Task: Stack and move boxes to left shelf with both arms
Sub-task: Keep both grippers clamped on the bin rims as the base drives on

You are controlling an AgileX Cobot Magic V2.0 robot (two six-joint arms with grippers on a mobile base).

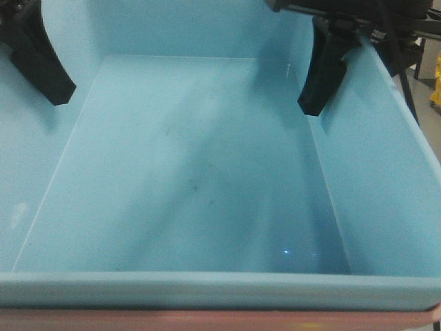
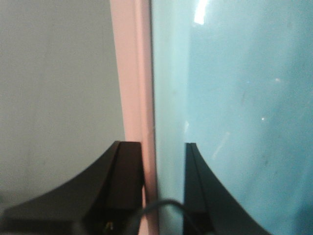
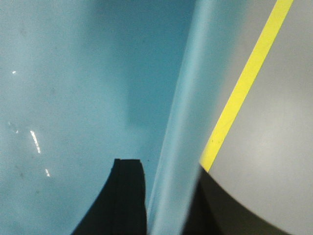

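Observation:
The light blue box [image 1: 193, 172] fills the front view, nested inside the salmon-pink box, whose rim [image 1: 207, 321] shows along the bottom edge. In the left wrist view my left gripper [image 2: 155, 164] is shut across both walls. One finger [image 2: 122, 171] is outside the pink box [image 2: 129, 73] and the other is inside the blue box [image 2: 234, 98]. My right gripper [image 3: 168, 196] is shut on the blue box's right wall [image 3: 181, 122], with its inner finger [image 3: 128, 196] inside. The front view shows the inner fingers of both grippers, the left one [image 1: 45, 65] and the right one [image 1: 325, 69]. The left shelf is out of view.
Grey floor with a yellow line [image 3: 247, 83] lies beyond the blue box's right rim. Plain grey floor [image 2: 54, 88] shows left of the pink wall. A yellow object [image 1: 435, 83] stands at the far right edge of the front view.

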